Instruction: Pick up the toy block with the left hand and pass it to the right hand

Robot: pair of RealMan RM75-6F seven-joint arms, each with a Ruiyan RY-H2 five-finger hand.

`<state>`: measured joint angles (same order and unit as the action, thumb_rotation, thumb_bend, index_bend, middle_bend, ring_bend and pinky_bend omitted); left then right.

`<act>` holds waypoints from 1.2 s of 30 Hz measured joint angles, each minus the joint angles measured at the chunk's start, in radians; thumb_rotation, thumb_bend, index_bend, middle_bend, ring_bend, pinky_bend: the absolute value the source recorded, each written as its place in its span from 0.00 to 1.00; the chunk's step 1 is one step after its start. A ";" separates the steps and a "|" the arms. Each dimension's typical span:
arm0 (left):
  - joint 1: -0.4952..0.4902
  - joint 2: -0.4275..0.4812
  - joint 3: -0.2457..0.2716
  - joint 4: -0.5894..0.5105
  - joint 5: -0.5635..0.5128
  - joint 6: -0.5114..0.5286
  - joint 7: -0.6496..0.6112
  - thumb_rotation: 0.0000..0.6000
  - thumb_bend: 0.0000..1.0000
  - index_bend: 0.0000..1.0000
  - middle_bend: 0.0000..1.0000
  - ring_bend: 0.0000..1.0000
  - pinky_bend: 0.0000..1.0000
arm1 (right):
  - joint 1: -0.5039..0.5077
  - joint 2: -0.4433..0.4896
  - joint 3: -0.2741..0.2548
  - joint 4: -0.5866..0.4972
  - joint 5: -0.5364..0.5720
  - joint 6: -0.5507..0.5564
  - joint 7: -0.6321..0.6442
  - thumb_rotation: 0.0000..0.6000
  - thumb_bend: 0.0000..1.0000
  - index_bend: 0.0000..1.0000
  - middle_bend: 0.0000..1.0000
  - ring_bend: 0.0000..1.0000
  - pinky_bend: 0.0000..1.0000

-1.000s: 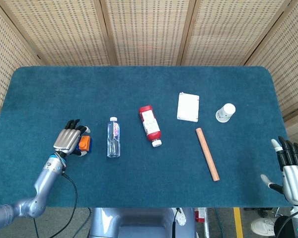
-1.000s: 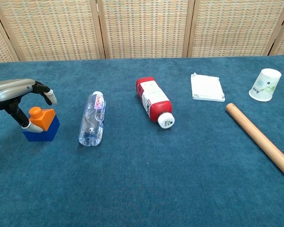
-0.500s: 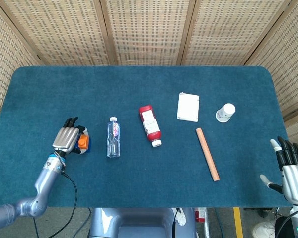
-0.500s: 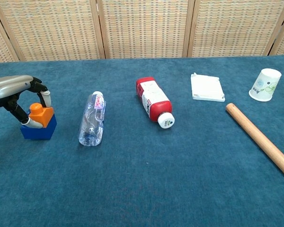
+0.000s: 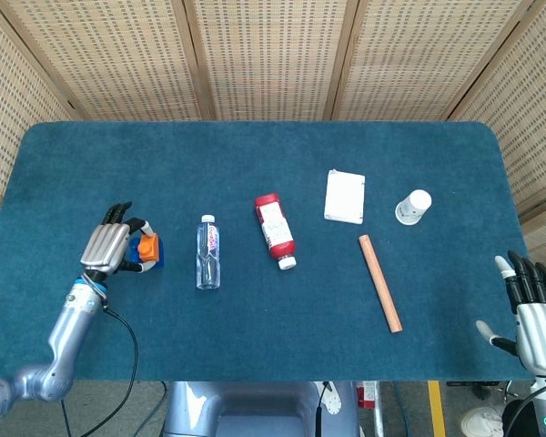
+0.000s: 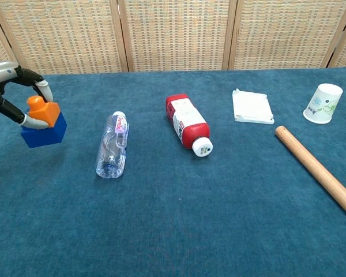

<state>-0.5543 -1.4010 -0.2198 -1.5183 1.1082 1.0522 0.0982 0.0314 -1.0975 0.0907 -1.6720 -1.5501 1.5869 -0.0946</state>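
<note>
The toy block (image 6: 42, 123), a blue cube with an orange piece on top, hangs above the cloth at the far left. It also shows in the head view as the toy block (image 5: 148, 248). My left hand (image 5: 109, 248) pinches its orange top between thumb and fingers; in the chest view only part of the left hand (image 6: 11, 92) shows at the frame edge. My right hand (image 5: 534, 305) is at the table's near right corner, fingers spread, holding nothing. The chest view does not show it.
On the blue cloth lie a clear water bottle (image 5: 207, 252), a red bottle with a white cap (image 5: 274, 229), a white flat box (image 5: 344, 196), a wooden stick (image 5: 379, 281) and a paper cup (image 5: 413, 207). Wicker screens stand behind the table.
My left hand closed on the block's orange top and lifted it off the cloth, moving up and to the left. The right hand has barely moved.
</note>
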 measured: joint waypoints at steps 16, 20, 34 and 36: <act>0.075 0.128 -0.129 -0.110 0.083 -0.169 -1.110 1.00 0.38 0.56 0.51 0.06 0.00 | 0.063 -0.047 0.007 0.038 -0.021 -0.067 -0.046 1.00 0.00 0.00 0.00 0.00 0.00; 0.078 0.130 -0.159 -0.112 0.133 -0.224 -1.390 1.00 0.38 0.56 0.51 0.06 0.00 | 0.111 -0.062 0.020 0.064 -0.039 -0.105 -0.028 1.00 0.00 0.00 0.00 0.00 0.00; -0.093 -0.097 -0.188 0.003 0.309 -0.291 -1.764 1.00 0.42 0.56 0.51 0.06 0.00 | 0.312 -0.074 0.109 0.059 -0.098 -0.205 0.237 1.00 0.00 0.00 0.00 0.00 0.00; -0.118 -0.123 -0.191 0.012 0.297 -0.298 -1.755 1.00 0.42 0.56 0.51 0.06 0.00 | 0.341 -0.080 0.127 0.058 -0.091 -0.229 0.273 1.00 0.00 0.00 0.00 0.00 0.00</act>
<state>-0.6728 -1.5240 -0.4108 -1.5059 1.4051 0.7541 -1.6572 0.3729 -1.1771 0.2177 -1.6137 -1.6408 1.3582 0.1783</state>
